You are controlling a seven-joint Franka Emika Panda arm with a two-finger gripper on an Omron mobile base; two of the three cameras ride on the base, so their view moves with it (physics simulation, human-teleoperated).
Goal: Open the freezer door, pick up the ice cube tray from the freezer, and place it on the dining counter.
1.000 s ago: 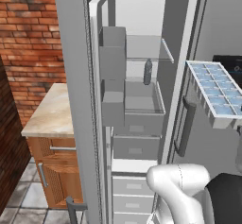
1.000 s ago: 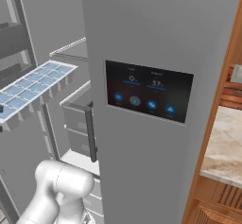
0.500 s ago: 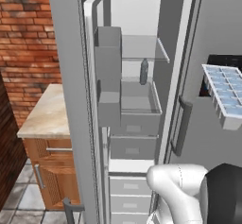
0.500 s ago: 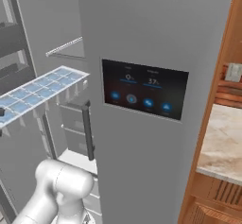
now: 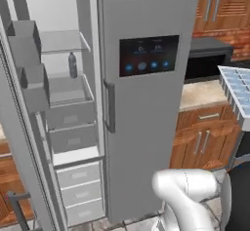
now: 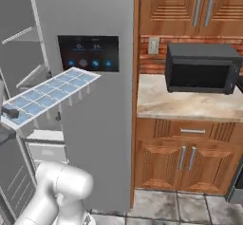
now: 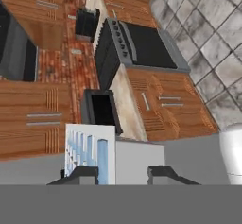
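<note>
The gripper [image 7: 122, 171] is pinching the ice cube tray [image 6: 47, 94] up in the air, right of the open freezer [image 5: 68, 103], so keep it flat while carrying it to the dining counter.

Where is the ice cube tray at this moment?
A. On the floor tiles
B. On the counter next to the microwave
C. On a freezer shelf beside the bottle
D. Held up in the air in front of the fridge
D: the tray hangs clear of any surface in front of the touchscreen door, its near end at the end effector, away from the microwave.
</note>
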